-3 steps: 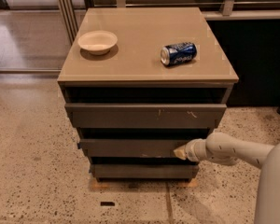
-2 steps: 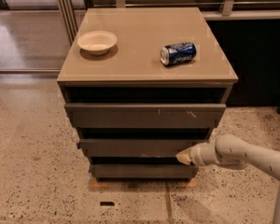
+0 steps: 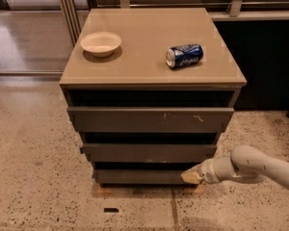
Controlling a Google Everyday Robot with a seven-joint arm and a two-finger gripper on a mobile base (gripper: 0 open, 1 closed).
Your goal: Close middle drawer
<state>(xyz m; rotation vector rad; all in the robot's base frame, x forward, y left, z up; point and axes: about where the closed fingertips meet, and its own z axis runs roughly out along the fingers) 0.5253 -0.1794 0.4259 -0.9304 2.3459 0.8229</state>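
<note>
Gripper (image 3: 192,175) low right, tip at the right end of the bottom drawer (image 3: 135,176); open or shut, can't tell; contact unclear. Middle drawer (image 3: 149,153) just above it, dark gap over it. Count: 3 drawers, 1 bowl (image 3: 100,43), 1 can (image 3: 184,56) on its side, both on the tan cabinet top (image 3: 144,30). Speckled floor (image 3: 33,177).

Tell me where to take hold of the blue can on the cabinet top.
Grip the blue can across its round middle, coming from above: it lies on its side, ends pointing left and right. The pincer is low, by the bottom drawer front.
</note>
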